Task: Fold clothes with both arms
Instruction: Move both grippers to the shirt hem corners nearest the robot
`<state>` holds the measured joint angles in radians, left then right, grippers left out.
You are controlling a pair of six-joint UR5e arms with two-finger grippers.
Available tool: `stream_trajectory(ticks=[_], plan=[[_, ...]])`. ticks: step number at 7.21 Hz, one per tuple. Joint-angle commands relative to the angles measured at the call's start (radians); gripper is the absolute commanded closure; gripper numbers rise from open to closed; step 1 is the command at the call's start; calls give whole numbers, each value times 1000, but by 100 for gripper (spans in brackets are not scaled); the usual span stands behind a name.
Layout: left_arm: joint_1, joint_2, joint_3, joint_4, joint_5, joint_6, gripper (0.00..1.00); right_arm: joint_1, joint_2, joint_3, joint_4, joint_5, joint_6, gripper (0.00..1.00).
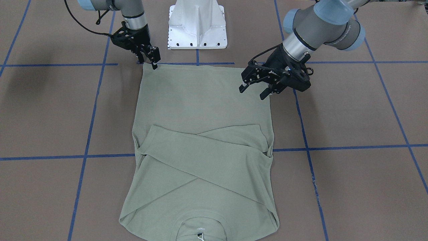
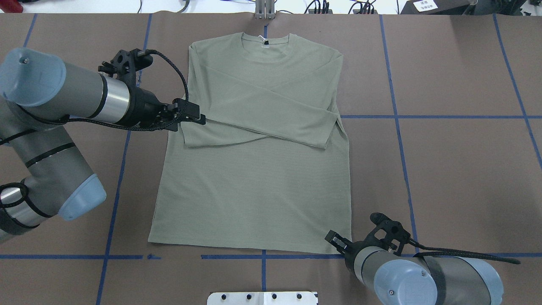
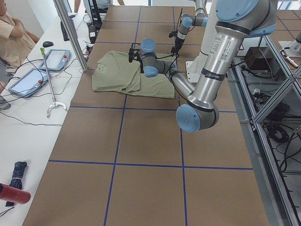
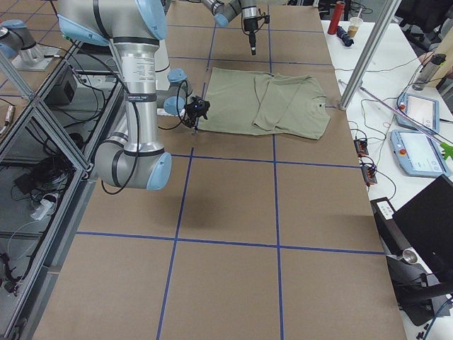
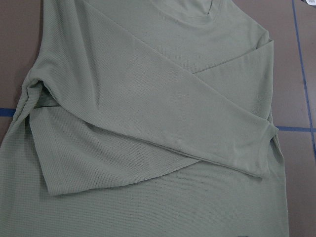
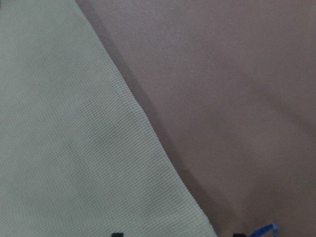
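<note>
The sage-green shirt [image 1: 200,100] lies flat on the brown table, both sleeves crossed over the chest [image 2: 262,101], its collar [image 2: 266,42] on the far side from the robot. My left gripper [image 1: 254,91] is open and empty, held above the shirt's left edge near the folded sleeves [image 2: 200,117]. Its wrist view shows the crossed sleeves [image 5: 148,98]. My right gripper [image 1: 149,63] is low at the hem's right corner [image 2: 335,240]. In its wrist view the hem corner [image 6: 74,148] lies between two dark fingertips that stand apart, so it is open.
The white pedestal [image 1: 197,26] stands just behind the hem. Blue tape lines [image 2: 398,116] cross the brown table. A side bench with tablets [image 3: 28,80] and a metal pole [image 3: 70,33] stands beyond the collar end, with a person [image 3: 9,28] beside it.
</note>
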<state>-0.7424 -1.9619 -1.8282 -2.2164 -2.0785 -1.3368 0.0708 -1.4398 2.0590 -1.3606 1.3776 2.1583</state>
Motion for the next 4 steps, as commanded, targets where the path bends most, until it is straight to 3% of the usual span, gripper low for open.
stream_trajectory(ticks=[1,2,4], plan=[[0,1,-3,-2,-2,-4,12,1,-10,4,0,17,0,89],[0,2,-6,-3,-5,-22,12,1,-13,9,0,17,0,100],[0,-2,-13,1,-8,-92,12,1,-19,19,0,23,0,100]])
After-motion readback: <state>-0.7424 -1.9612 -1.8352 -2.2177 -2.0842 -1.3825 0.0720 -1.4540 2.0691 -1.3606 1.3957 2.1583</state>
